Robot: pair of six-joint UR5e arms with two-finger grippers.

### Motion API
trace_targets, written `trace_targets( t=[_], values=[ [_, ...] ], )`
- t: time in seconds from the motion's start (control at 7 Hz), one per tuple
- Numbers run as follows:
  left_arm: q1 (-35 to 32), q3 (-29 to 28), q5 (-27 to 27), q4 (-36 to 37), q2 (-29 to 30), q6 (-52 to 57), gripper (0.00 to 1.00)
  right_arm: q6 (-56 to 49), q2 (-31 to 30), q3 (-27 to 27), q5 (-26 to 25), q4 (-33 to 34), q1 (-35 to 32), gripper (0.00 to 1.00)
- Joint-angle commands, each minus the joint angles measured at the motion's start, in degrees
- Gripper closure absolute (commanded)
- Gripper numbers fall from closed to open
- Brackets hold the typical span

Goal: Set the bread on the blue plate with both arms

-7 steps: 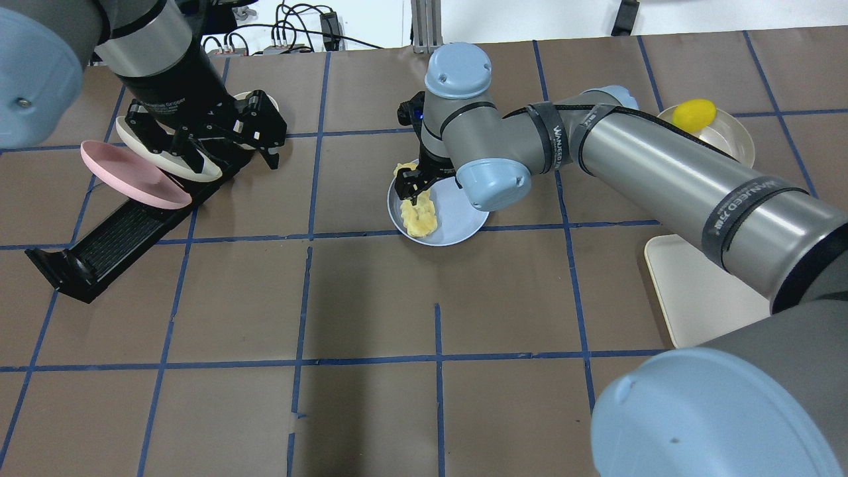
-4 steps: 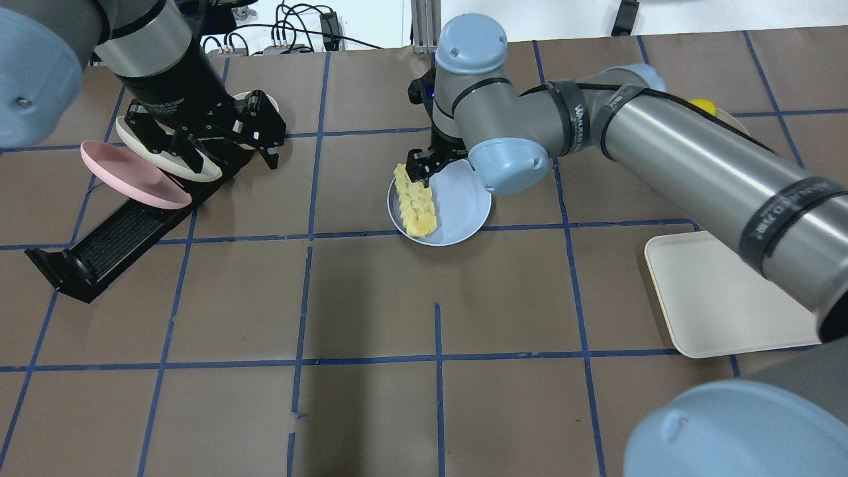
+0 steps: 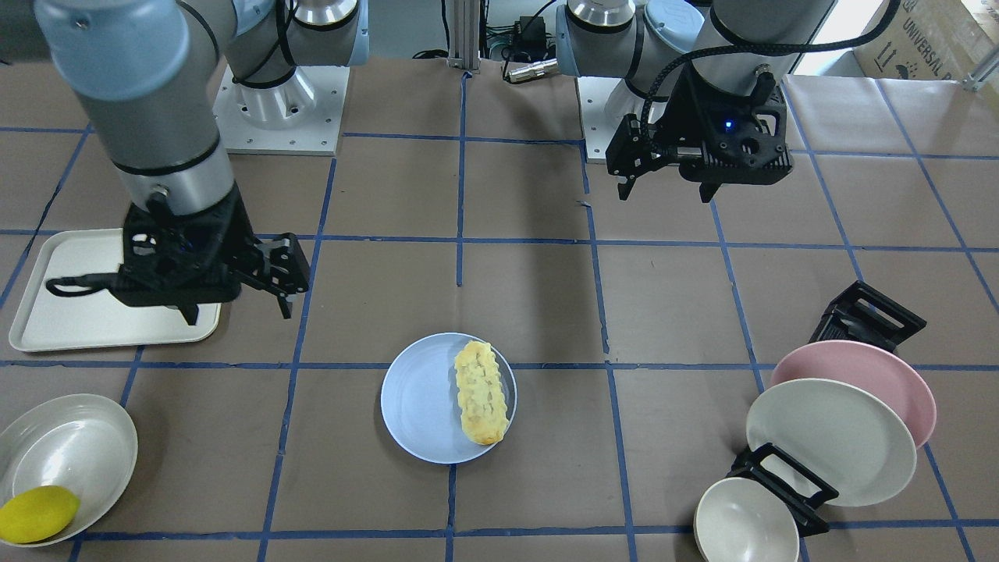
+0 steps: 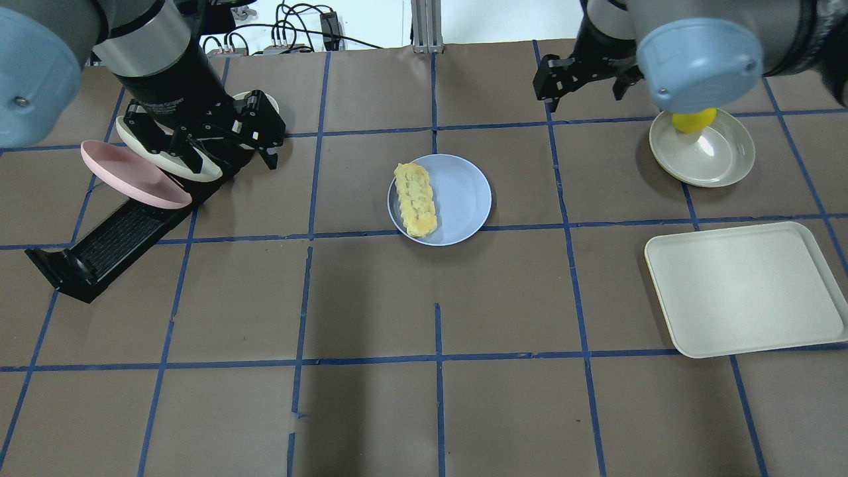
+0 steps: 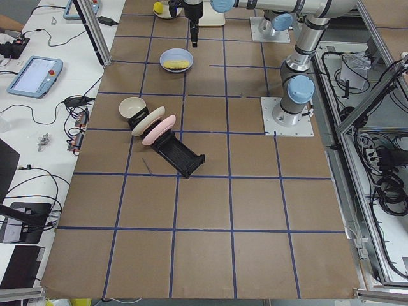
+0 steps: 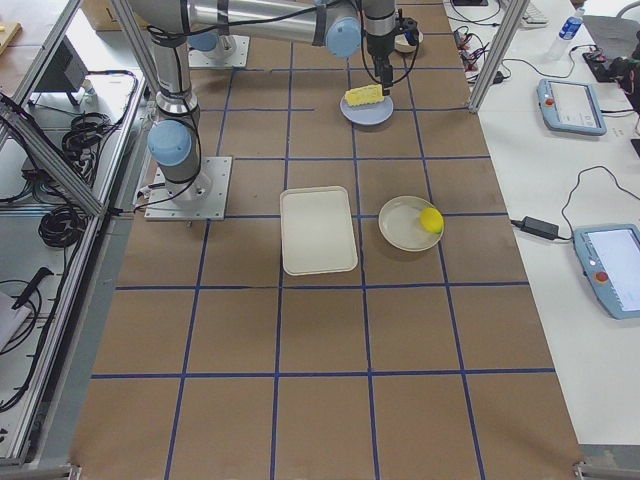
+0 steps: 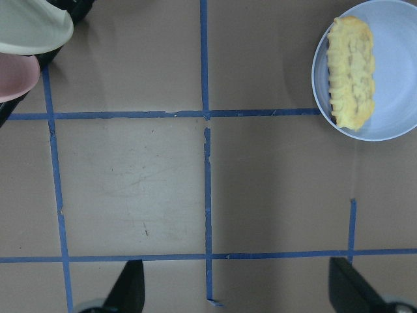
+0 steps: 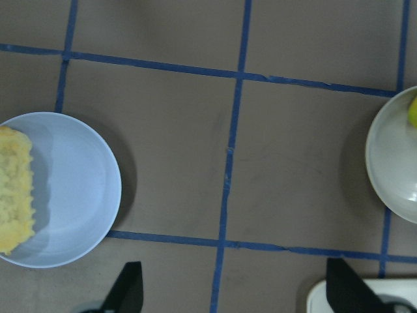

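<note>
On the papered table [image 4: 371,411] I recorded both arms drawn back and high, well apart from the work. Left gripper [image 3: 667,183]: fingers spread wide, nothing between them. Right gripper [image 3: 238,300]: likewise spread and empty.

Blue plate [image 4: 464,199] sat near the table's middle, flat. The bread [image 4: 416,199] lay wholly on it, along the half toward my left arm, pale bumpy face up, its ends close to the rim. I judged placement done.

Handling, as judged: the loaf looked light and probably somewhat yielding, not fragile. Its scalloped long edges should give my pads purchase. I would have pinched it across the narrow width at mid-length, since a hold near one end would likely let it droop or swing. The plate looked smooth, so the loaf could slide if nudged.

Count: two arms, one tray [image 4: 742,291], one black rack [image 4: 112,245], one cream plate [image 3: 831,441], one pink plate [image 3: 858,363], one blue plate, two bowls [image 3: 66,445] [image 3: 745,523], one bread, one lemon [image 3: 37,513]
</note>
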State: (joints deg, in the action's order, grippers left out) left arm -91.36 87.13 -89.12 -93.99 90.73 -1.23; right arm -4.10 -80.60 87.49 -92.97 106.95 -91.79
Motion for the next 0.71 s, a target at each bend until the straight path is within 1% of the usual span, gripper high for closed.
trace_targets(
  t=[0.0, 0.14, 0.29, 0.43, 0.57],
  values=[
    [0.0, 0.0, -0.1, -0.1, -0.1, 0.0, 0.00, -0.3, -6.1, 0.1, 1.4, -12.9, 3.5, 0.00],
    [0.0, 0.0, 0.0, -0.1, 0.0, 0.0, 0.00, -0.6, -9.6, 1.7, 3.9, -18.6, 3.3, 0.02],
    [0.0, 0.0, 0.0, -0.1, 0.0, 0.0, 0.00, 0.6, -13.3, 3.3, 4.5, -19.5, 2.8, 0.02],
    [0.0, 0.0, 0.0, -0.1, 0.0, 0.0, 0.00, 1.5, -14.2, 2.8, 5.6, -21.9, 1.9, 0.02],
    [0.0, 0.0, 0.0, 0.0, 0.1, 0.0, 0.00, 1.6, -14.1, 2.6, 5.1, -22.2, 1.2, 0.01]
  ],
)
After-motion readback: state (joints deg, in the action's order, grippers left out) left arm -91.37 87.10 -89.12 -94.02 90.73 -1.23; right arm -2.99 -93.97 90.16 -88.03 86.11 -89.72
